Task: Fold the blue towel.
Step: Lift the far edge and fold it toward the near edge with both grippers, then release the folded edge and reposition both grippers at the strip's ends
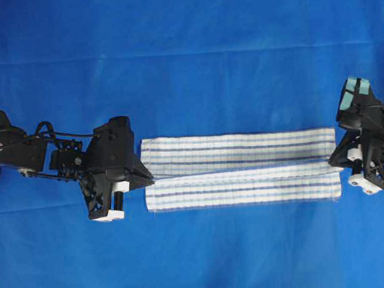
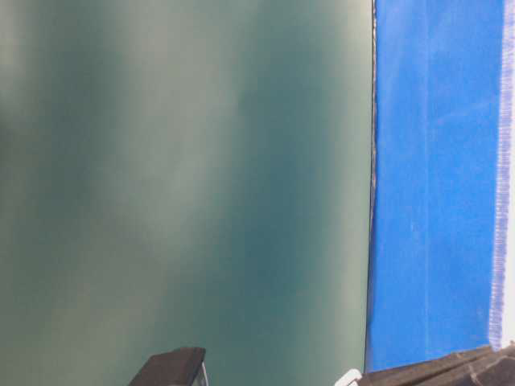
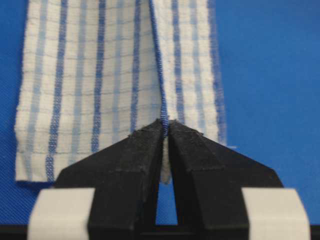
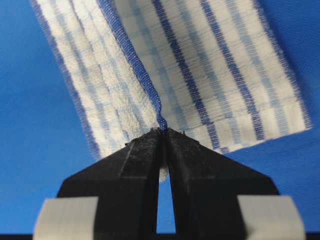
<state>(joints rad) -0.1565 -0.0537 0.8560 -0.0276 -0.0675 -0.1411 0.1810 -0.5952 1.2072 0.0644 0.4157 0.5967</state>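
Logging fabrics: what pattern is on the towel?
White towel with dark and light blue stripes; left wrist view.

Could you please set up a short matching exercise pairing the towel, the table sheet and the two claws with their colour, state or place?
Things:
1. towel
2. sheet
3. left claw
4. right claw

Descriptions:
A. plain solid blue
B. shut on the towel's end at the left of the overhead view
C. white with blue stripes, folded into a long band
D. shut on the towel's end at the right of the overhead view

Pairs: 1-C, 2-A, 3-B, 4-D

Blue-striped white towel [image 1: 239, 169] on sheet [image 1: 186, 53]
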